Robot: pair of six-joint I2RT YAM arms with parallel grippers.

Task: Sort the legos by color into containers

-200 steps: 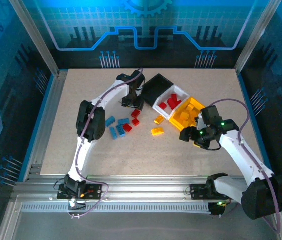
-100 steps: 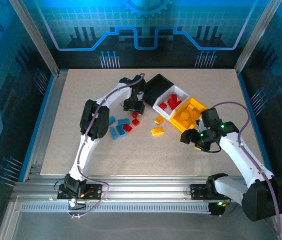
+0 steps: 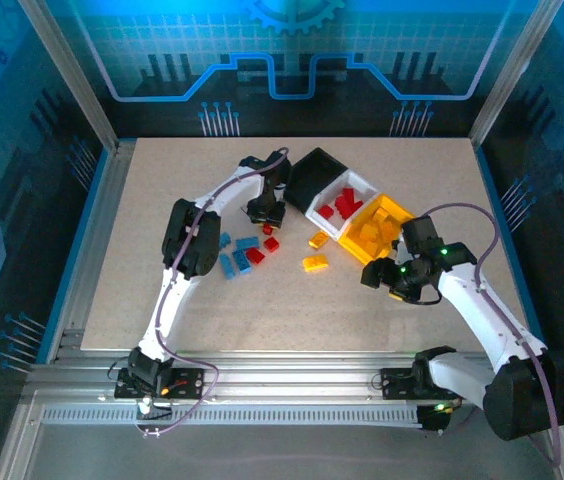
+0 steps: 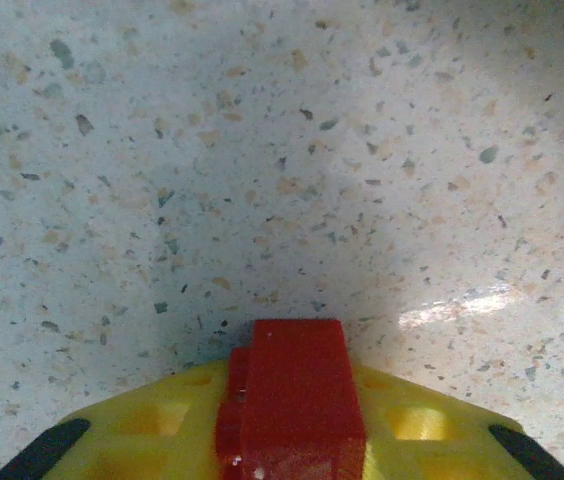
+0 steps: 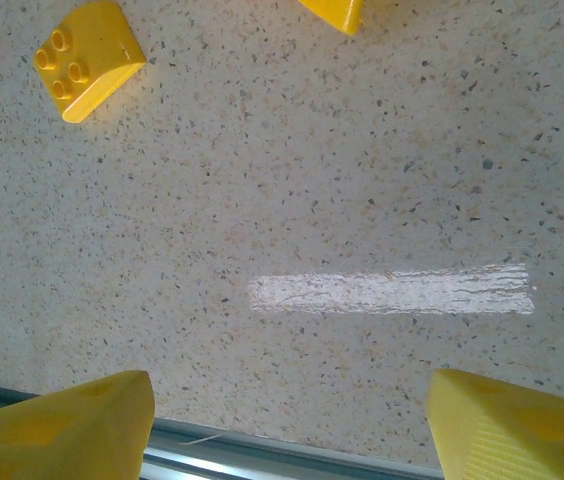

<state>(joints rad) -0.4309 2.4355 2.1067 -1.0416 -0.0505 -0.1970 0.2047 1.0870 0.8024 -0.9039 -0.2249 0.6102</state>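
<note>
Inside left gripper (image 4: 292, 445), 1 red lego (image 4: 290, 395), right gripper (image 5: 287, 425) spread wide

Left wrist: red lego (image 4: 292, 400) runs off the bottom edge, lower end not visible. The left fingers (image 4: 152, 425) flanking it are cropped too. Right wrist: yellow lego (image 5: 334, 12) clipped by the top edge. Top view: black bin (image 3: 312, 172) interior too dark to read contents.
</note>
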